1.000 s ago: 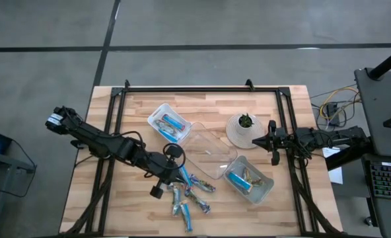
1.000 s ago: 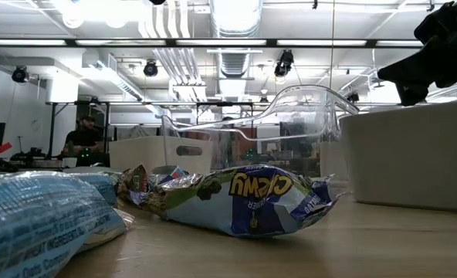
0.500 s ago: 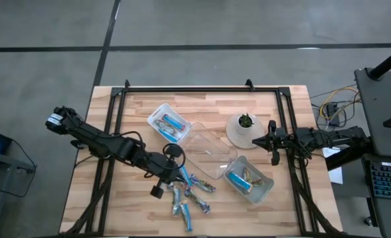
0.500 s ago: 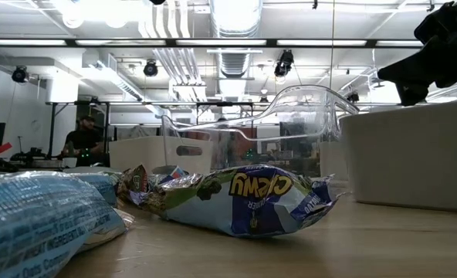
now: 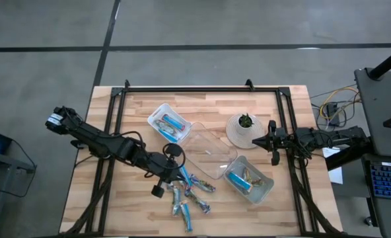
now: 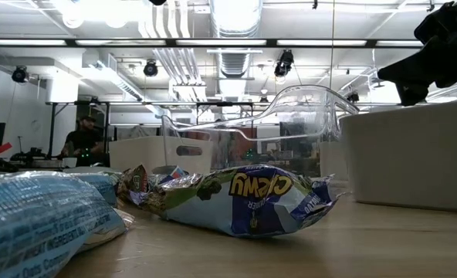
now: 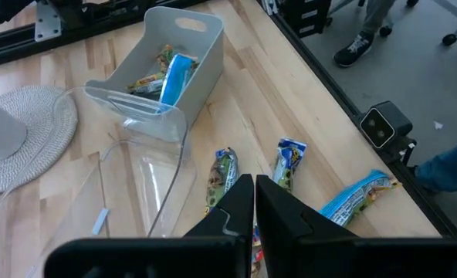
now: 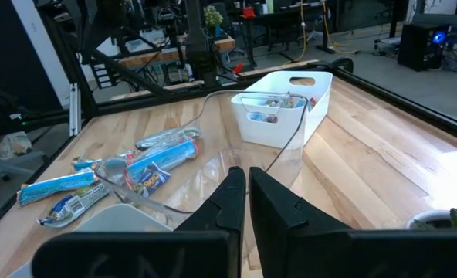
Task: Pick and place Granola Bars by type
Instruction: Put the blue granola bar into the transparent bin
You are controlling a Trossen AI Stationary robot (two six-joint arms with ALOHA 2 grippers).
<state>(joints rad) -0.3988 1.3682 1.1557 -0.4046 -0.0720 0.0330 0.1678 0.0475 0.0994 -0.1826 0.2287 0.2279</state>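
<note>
The left end effector [image 7: 254, 202], fingers together, hovered over loose granola bars [image 7: 289, 162] beside a clear tray [image 7: 140, 181] on the table [image 7: 275, 100].

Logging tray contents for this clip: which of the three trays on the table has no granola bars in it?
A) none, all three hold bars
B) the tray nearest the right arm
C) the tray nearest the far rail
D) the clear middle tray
D: in the high view the clear middle tray shows only bare wood through it, while the tray nearest the far rail and the tray nearest the right arm each hold wrapped granola bars.
</note>
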